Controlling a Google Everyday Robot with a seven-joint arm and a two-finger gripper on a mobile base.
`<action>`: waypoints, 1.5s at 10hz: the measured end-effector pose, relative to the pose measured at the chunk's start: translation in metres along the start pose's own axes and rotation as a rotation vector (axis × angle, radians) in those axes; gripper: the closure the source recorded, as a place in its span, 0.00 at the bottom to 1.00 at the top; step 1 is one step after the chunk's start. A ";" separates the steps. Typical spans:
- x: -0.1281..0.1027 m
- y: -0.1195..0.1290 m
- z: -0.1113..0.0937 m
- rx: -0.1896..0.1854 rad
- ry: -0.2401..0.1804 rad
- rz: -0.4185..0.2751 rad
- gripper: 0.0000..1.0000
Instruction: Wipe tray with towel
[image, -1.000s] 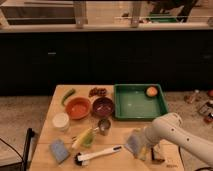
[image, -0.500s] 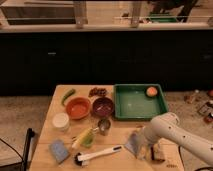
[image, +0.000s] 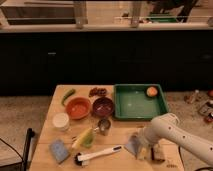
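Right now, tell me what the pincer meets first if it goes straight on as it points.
The pincer hangs low at the front right of the table, pointing downward. It would likely meet the grey towel first; depth is hard to judge.

Green tray (image: 131, 104); pale gripper (image: 142, 151) at towel (image: 132, 145)

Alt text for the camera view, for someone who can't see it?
The gripper is down at a grey towel on the table's front right, apart from the green tray behind it. An orange lies in the tray's far right corner.
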 end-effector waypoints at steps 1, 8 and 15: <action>0.000 0.001 -0.002 -0.001 0.000 0.000 0.81; 0.001 0.018 -0.028 0.034 0.014 -0.033 1.00; -0.010 0.027 -0.080 0.111 0.035 -0.103 1.00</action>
